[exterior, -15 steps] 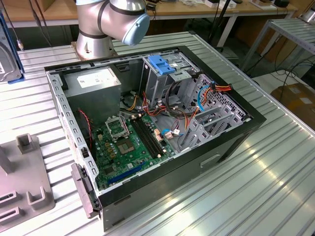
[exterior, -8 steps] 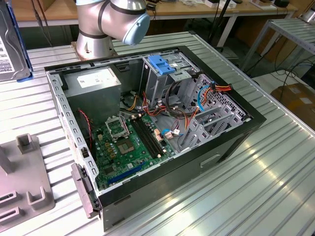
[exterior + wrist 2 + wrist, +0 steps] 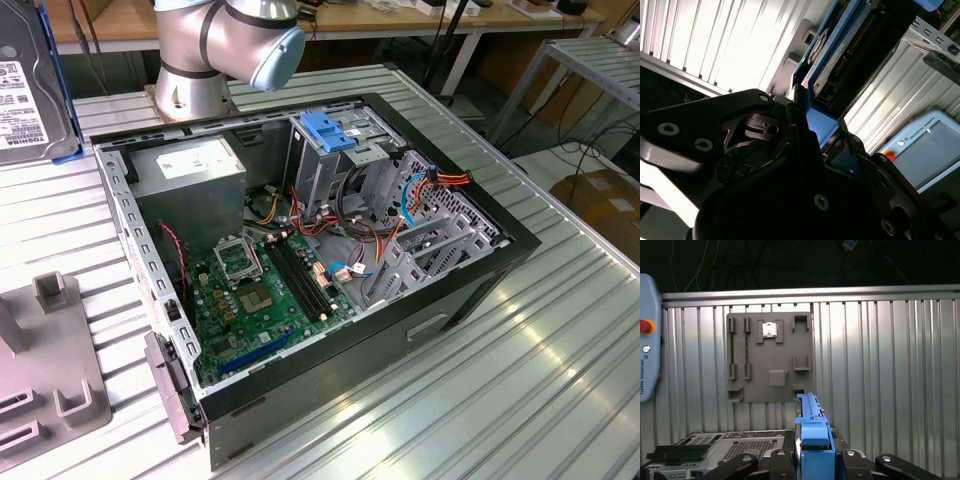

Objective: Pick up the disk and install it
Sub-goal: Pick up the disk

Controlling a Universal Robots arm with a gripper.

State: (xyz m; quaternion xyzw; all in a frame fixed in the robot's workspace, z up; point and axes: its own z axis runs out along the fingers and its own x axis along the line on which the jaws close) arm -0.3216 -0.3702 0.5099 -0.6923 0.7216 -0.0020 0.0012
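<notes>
While the gripper (image 3: pixel 812 462) is clenched on it, the disk (image 3: pixel 812 437) stands edge-on between the two dark fingers (image 3: pixel 747 462), its bright blue bracket facing the first wrist view. In the second wrist view the disk (image 3: pixel 840 60) reaches away from the gripper (image 3: pixel 815 132) as a long dark slab framed in blue, with one blue end seated in the grasp. In the exterior view the disk (image 3: pixel 28 90) is at the exterior view's far left, cut by the picture's edge, its labelled face showing and a blue rim along its side. It is outside the computer case (image 3: pixel 480 270), apart from the case's near wall.

The case lies open on its side on the ribbed metal worktop (image 3: pixel 520 380). Inside it are a green motherboard (image 3: pixel 260 300), a grey box with a white label (image 3: pixel 190 170) and, beside that, a light-blue latch block (image 3: pixel 325 130) on top of the metal drive cage, with bundles of coloured cables near it. The robot arm (image 3: pixel 230 50) rises from the worktop just behind the case.

A grey fixture plate (image 3: pixel 770 357) with raised slots lies flat on the worktop beyond the disk in the first wrist view; in the exterior view it (image 3: pixel 55 395) sits at the exterior view's lower left, apart from the case. A pale blue teach pendant (image 3: pixel 930 150) with a red button rests on the worktop.
</notes>
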